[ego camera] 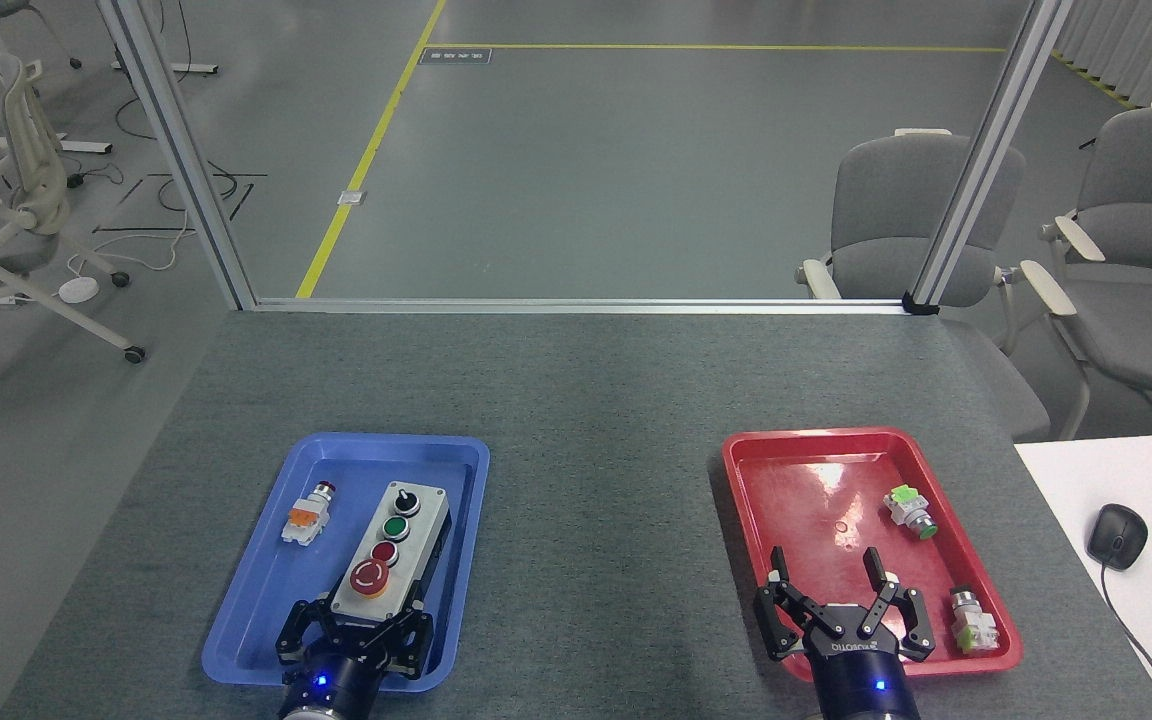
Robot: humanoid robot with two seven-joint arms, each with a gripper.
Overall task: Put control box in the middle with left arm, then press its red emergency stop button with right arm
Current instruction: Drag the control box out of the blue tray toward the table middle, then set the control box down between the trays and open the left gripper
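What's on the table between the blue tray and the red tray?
Nothing: the head view shows only bare grey felt between the blue tray and the red tray.

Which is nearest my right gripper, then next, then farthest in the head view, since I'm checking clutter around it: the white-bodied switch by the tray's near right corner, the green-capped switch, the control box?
From the right gripper:
1. White-bodied switch, just right, in the red tray.
2. Green-capped switch, farther back in the tray.
3. Control box, far left, in the blue tray.
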